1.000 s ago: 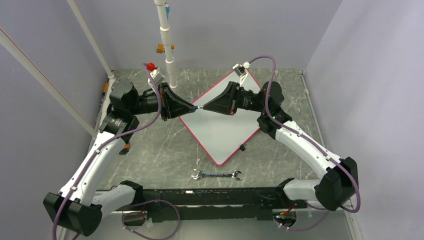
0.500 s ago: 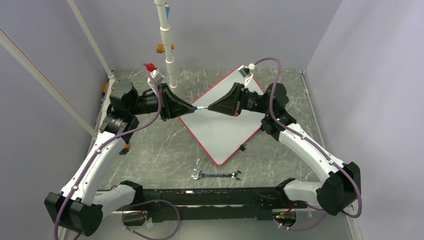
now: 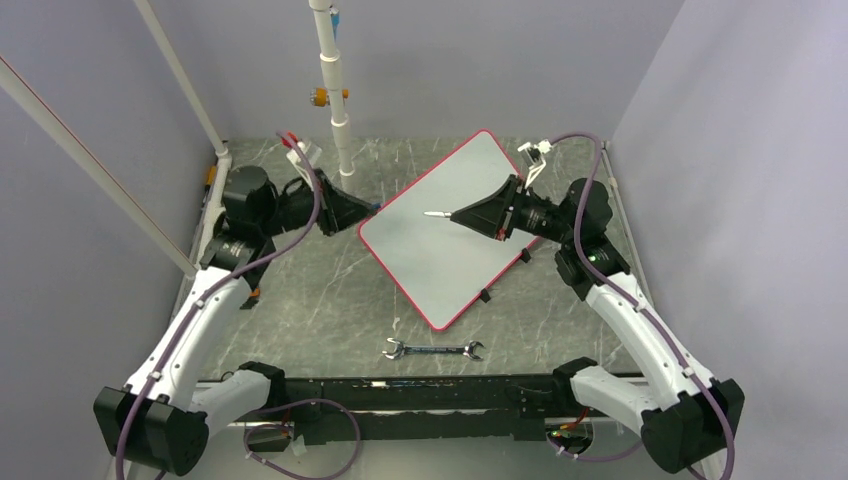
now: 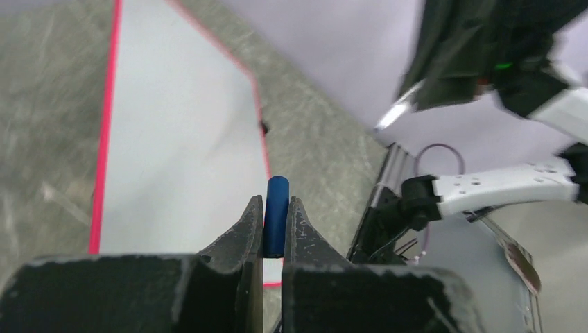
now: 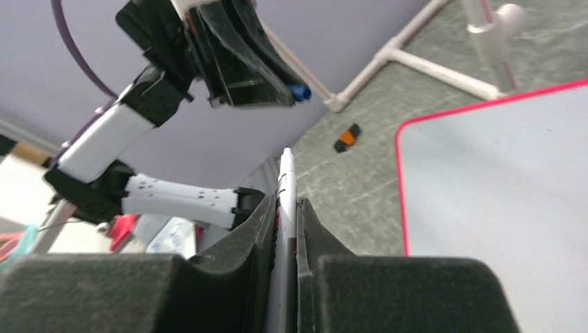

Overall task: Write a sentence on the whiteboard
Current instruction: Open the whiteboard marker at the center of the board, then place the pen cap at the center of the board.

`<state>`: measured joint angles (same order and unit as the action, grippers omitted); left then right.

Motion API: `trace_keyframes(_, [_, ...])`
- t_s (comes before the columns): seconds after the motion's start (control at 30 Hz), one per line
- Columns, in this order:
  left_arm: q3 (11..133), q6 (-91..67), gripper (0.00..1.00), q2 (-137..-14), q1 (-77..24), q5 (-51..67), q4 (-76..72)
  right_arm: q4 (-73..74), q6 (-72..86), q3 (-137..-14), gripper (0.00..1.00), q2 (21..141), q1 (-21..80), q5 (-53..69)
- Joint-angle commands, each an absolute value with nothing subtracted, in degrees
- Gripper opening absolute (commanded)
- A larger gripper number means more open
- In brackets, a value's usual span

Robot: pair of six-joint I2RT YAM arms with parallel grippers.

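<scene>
The right fingers (image 5: 261, 220) pinch an uncapped marker (image 3: 437, 214) above the blank whiteboard (image 3: 432, 268), which lies flat on the worktop (image 3: 300, 300). The left fingers (image 4: 249, 223) pinch the cap (image 4: 277, 215). Pressing down at a slant could twist the marker in that grip and smear the strokes.

The whiteboard (image 3: 440, 255) is seen as pale white-grey and is edged by a thin red-pink rim. The surface (image 3: 300, 290) is coloured grey-green and is patterned with pale marble veins. A dark blue cap (image 4: 276, 211) is held between the black left fingers (image 4: 239, 232), and a white marker (image 5: 285, 187) between the black right fingers (image 5: 258, 225). The wrench (image 3: 433, 350) is silver.
</scene>
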<state>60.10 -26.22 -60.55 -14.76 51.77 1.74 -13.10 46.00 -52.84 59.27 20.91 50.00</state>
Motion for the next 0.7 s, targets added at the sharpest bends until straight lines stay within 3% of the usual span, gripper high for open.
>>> trace_keyframes(0.0, [50.2, -23.7, 0.00, -55.0, -18.2, 31.6, 11.5, 1.6, 34.2, -55.0, 0.00, 55.3, 20.6, 40.3])
trace_keyframes(0.27, [35.2, -25.5, 0.00, -49.4, -24.9, 7.0, 14.0, 1.6, 33.9, -53.4, 0.00, 55.4, 20.4, 40.3])
trace_keyframes(0.67, [20.6, -27.8, 0.00, -52.0, -26.9, -9.9, -1.7, 6.3, 31.5, -52.8, 0.00, 52.6, 20.5, 33.7])
